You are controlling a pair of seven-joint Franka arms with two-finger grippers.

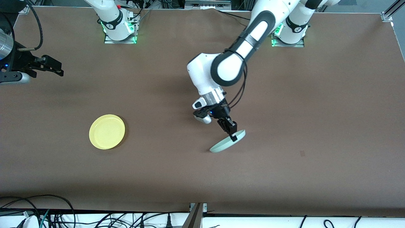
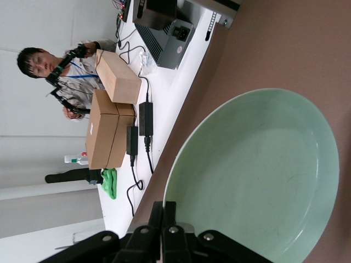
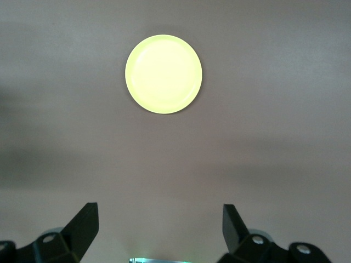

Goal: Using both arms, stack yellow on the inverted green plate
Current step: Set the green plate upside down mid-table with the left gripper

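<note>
The brown worktop (image 1: 316,110) carries the yellow plate (image 1: 107,131) flat, rim up, toward the right arm's end. The green plate (image 1: 227,141) is tilted steeply near the middle, its rim pinched by the left tool (image 1: 233,135); its lower edge looks to rest on the worktop. The left wrist view shows its empty hollow face (image 2: 258,175). The right tool (image 1: 52,66) waits with fingers spread, well apart from the yellow plate (image 3: 163,74).
</note>
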